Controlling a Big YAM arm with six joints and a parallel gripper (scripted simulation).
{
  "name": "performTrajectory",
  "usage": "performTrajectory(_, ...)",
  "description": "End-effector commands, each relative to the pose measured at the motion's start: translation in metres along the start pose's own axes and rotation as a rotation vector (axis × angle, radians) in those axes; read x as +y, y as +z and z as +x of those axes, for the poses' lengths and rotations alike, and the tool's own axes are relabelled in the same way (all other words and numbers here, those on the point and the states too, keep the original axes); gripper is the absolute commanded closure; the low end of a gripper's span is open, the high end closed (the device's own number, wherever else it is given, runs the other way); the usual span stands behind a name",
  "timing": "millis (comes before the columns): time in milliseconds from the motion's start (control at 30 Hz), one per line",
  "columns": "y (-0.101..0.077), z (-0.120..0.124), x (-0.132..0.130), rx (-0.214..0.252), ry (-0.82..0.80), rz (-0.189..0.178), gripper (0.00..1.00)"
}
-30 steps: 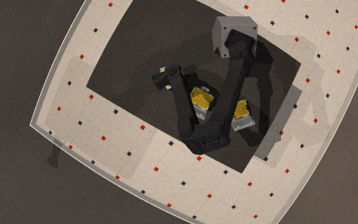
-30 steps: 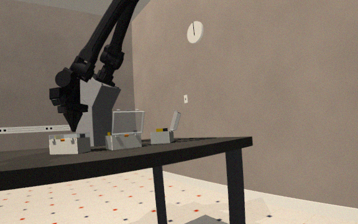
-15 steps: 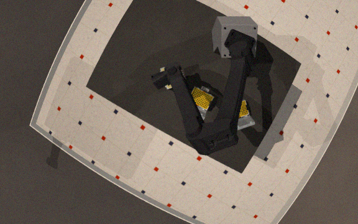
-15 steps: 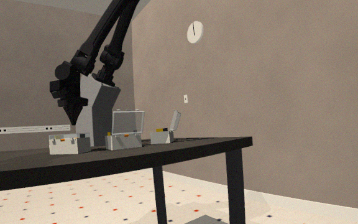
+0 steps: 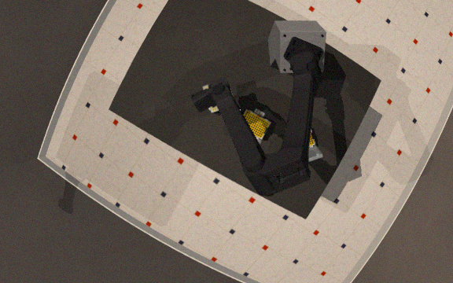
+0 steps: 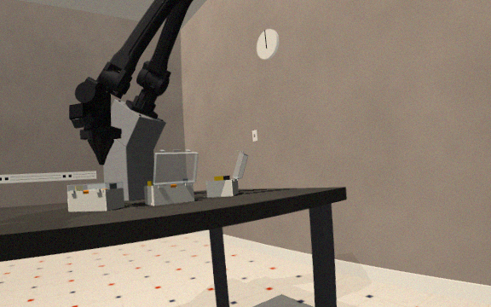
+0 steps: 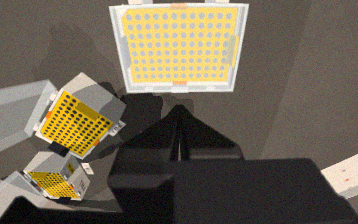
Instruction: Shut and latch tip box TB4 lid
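Three grey tip boxes with yellow racks stand flat on the dark bench. The left box [image 6: 95,197] has its clear lid down over the rack; in the wrist view [image 7: 179,47] it lies just ahead of my fingertips. I cannot read any label on it or tell whether it is latched. The middle box [image 6: 170,192] [image 7: 77,122] has its lid standing open. The right box [image 6: 224,185] [image 7: 55,182] also has its lid open. My gripper [image 6: 101,161] [image 7: 179,111] is shut and empty. It points straight down, a short way above the left box and apart from it. In the top view the arm hides most of that box.
The arm's grey base pedestal [image 6: 132,158] [image 5: 296,45] stands right behind the left and middle boxes. The arm's links [image 5: 246,134] pass over the middle and right boxes. The bench's front edge [image 6: 164,222] runs close before the boxes.
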State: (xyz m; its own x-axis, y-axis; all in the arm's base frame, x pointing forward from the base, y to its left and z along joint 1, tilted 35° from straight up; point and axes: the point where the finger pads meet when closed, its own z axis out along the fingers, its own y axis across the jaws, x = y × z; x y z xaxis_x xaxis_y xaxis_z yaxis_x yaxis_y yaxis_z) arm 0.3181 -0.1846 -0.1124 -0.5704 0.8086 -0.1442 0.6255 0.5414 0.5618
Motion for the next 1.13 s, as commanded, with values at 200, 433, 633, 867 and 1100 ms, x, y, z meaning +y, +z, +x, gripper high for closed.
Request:
performTrajectory(200, -0.0012, -0.0031, -0.0002, -0.007, -0.012, -0.001, 1.0)
performTrajectory(433, -0.0012, -0.0031, -0.0002, -0.007, -0.012, -0.001, 1.0)
performTrajectory(633, -0.0012, -0.0031, -0.0002, -0.007, -0.012, -0.001, 1.0)
performTrajectory(867, -0.0012, -0.0031, -0.0002, -0.007, -0.012, -0.001, 1.0)
performTrajectory(1100, -0.0012, -0.0031, -0.0002, -0.007, -0.012, -0.001, 1.0)
